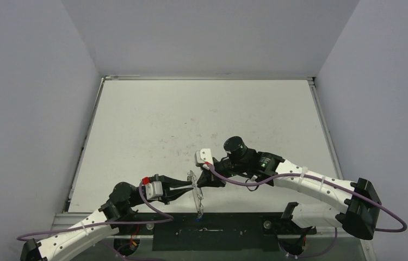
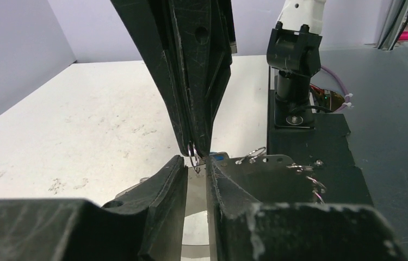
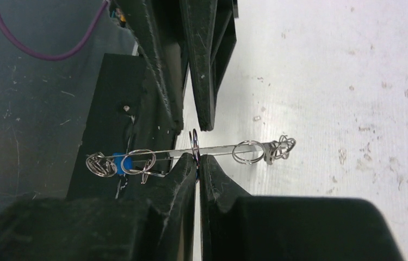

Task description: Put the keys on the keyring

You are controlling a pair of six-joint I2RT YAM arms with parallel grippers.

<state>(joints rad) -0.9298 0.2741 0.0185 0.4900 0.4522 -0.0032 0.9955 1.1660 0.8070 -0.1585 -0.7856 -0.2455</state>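
The keyring (image 1: 199,200) hangs between both grippers above the table's near edge. Edge-on in the right wrist view it is a thin silver strip (image 3: 218,149) with small loops (image 3: 248,151) along it. A small blue piece sits on it at one end, and also shows in the top view (image 1: 198,218) and the left wrist view (image 2: 218,156). My left gripper (image 1: 192,188) is opening at the keyring's strip (image 2: 261,161). My right gripper (image 3: 197,159) is shut on a small silver ring (image 3: 194,142) at the strip, its fingers tip to tip with the left ones (image 3: 177,117).
The black base plate (image 1: 212,231) lies under the keyring at the near table edge. The right arm's base (image 2: 294,70) stands on it. The white table (image 1: 202,119) stretches back, with grey walls on three sides.
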